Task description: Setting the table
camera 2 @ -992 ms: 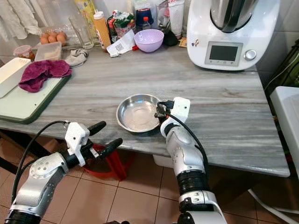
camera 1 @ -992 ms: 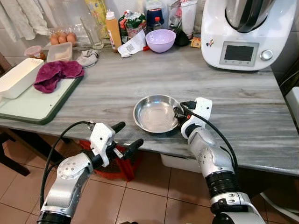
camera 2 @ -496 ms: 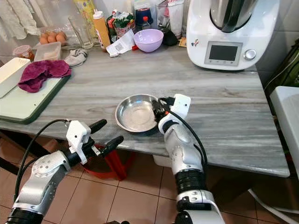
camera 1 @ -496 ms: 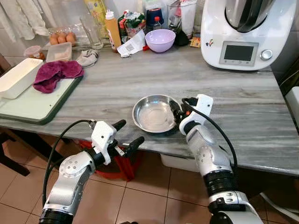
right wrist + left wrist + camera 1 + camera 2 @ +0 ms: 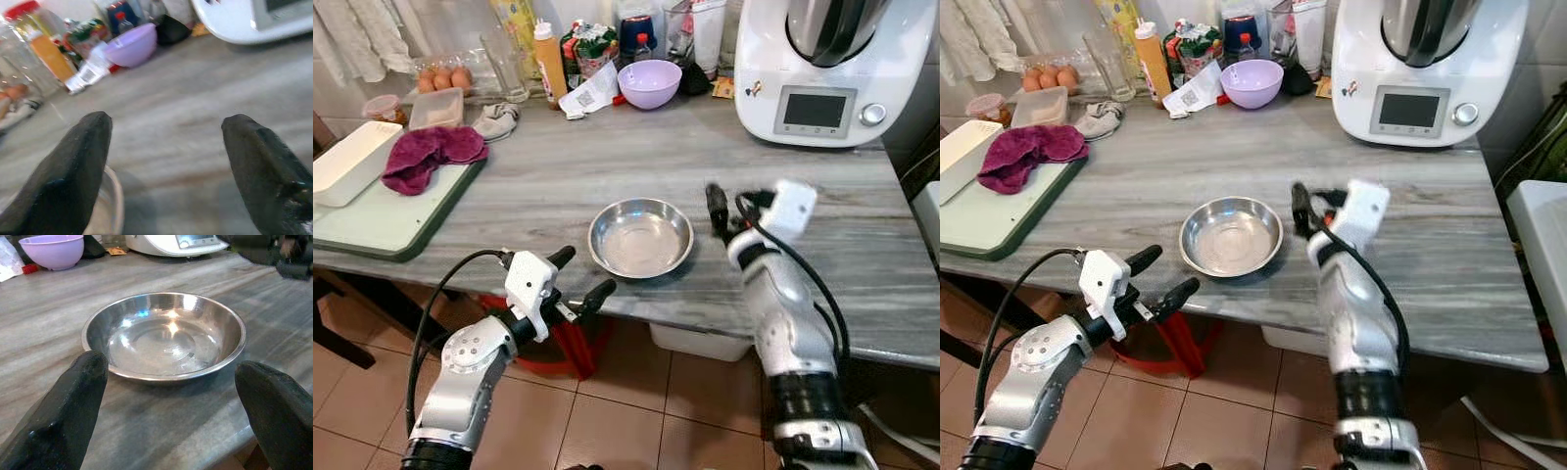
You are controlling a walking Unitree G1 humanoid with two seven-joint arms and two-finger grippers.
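One steel bowl point(image 5: 640, 237) sits empty near the front edge of the grey marbled table point(image 5: 558, 176), resting flat with nothing touching it. The right hand point(image 5: 722, 211) is raised just to the right of the bowl, clear of its rim, with its two black fingers spread apart and nothing between them; its wrist view looks past both fingers across the table toward the back row of things, with a sliver of the bowl's rim showing by one finger. The left hand point(image 5: 579, 277) hangs in front of the table edge, below and to the left of the bowl, also spread wide and holding nothing; its wrist view looks straight at the bowl between its two fingers point(image 5: 73, 406).

Along the back of the table stand a lilac bowl point(image 5: 649, 83), an orange sauce bottle point(image 5: 549, 65), a clear glass point(image 5: 507, 67), a crumpled receipt point(image 5: 590, 97) and some packets. A large white kitchen machine point(image 5: 822, 69) with a small screen occupies the back right corner. On the left lie a green-edged cutting board point(image 5: 382, 220) carrying a purple cloth point(image 5: 431, 155) and a white oblong container point(image 5: 350, 162). Behind them are a tub of eggs point(image 5: 445, 79) and a small plastic box point(image 5: 438, 108). Terracotta floor tiles point(image 5: 636, 411) show below the table.
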